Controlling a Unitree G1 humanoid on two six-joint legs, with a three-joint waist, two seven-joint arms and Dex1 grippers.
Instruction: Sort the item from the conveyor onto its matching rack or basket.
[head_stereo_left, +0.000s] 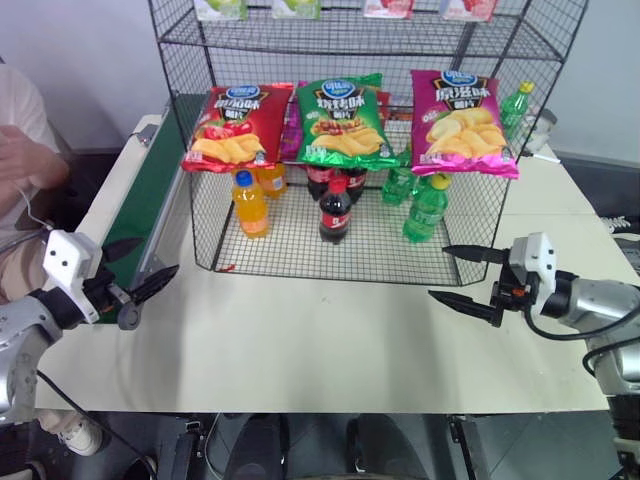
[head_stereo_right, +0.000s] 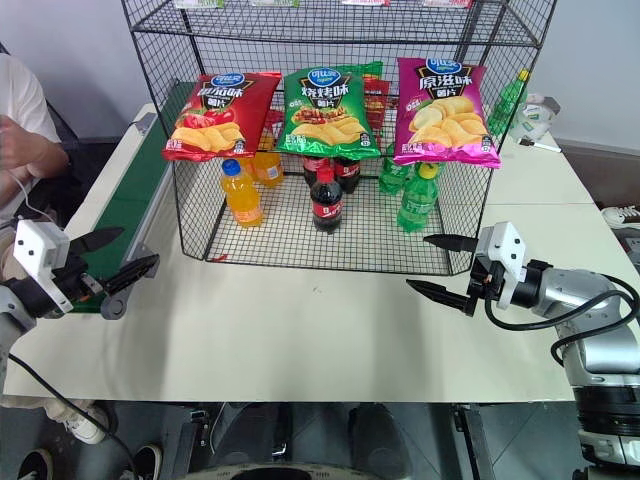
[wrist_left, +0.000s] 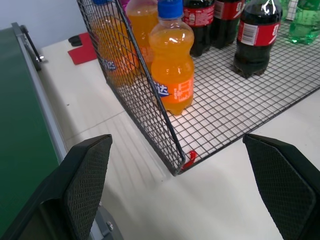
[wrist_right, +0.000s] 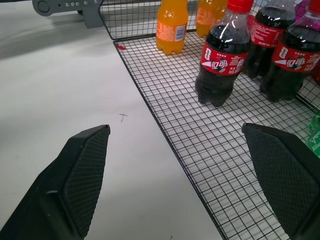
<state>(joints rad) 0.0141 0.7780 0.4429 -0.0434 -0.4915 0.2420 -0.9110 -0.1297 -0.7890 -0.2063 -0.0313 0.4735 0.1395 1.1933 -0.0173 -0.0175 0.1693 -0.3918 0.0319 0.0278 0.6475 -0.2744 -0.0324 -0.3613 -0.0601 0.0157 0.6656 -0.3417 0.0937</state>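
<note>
The green crisp bag (head_stereo_left: 343, 125) already lies on the rack (head_stereo_left: 300, 240), middle of its shelf, between red and pink bags; the conveyor (head_stereo_left: 140, 205) at left looks bare; better to wait, hands clear; left hand (head_stereo_left: 135, 268) and right hand (head_stereo_left: 468, 277) hover spread wide over the tabletop (head_stereo_left: 320, 340), holding nothing.

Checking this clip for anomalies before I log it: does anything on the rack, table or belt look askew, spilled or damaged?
Nothing spilled or damaged. The green crisp bag lies on the black wire rack between the red bag and the pink bag; bottles below stand upright. Only oddity: a small red clip at the rack's front corner.
</note>
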